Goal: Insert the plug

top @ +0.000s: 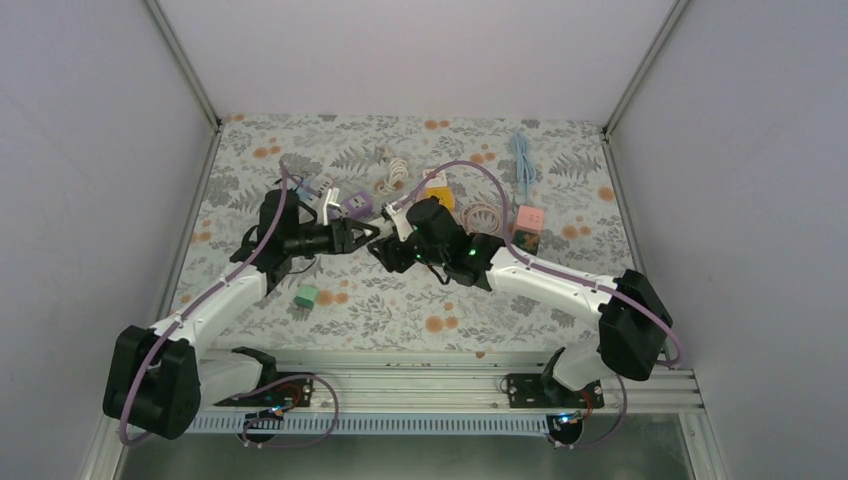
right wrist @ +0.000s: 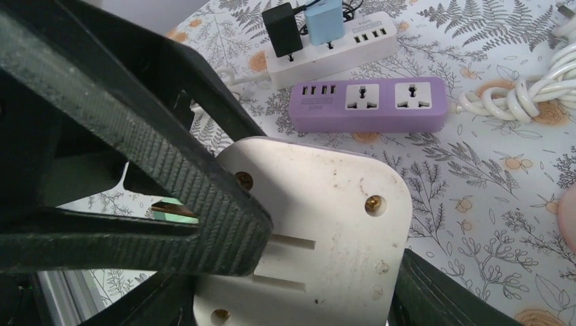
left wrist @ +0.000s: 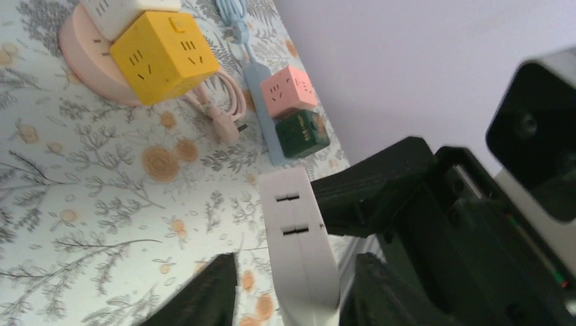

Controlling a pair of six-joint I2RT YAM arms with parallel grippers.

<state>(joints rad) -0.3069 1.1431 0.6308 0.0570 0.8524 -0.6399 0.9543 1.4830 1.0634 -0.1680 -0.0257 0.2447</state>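
A flat white socket block [top: 393, 216] is held above the table's middle, between both arms. My right gripper [top: 388, 247] is shut on it; in the right wrist view [right wrist: 292, 305] the block's screwed back [right wrist: 333, 197] fills the space between the fingers. My left gripper [top: 368, 233] is open, with one finger on each side of the block's slotted edge [left wrist: 297, 231] and a gap on both sides. It shows in the left wrist view [left wrist: 295, 295], and one left finger [right wrist: 170, 149] lies across the block's back. I see no plug prongs on the block.
On the table are a purple power strip [right wrist: 370, 105], a white strip with black and blue chargers [right wrist: 333, 44], a yellow cube socket [left wrist: 163, 54], pink [left wrist: 289, 92] and dark green [left wrist: 302, 134] cubes, a light green cube [top: 307, 296] and coiled cables [top: 395, 175].
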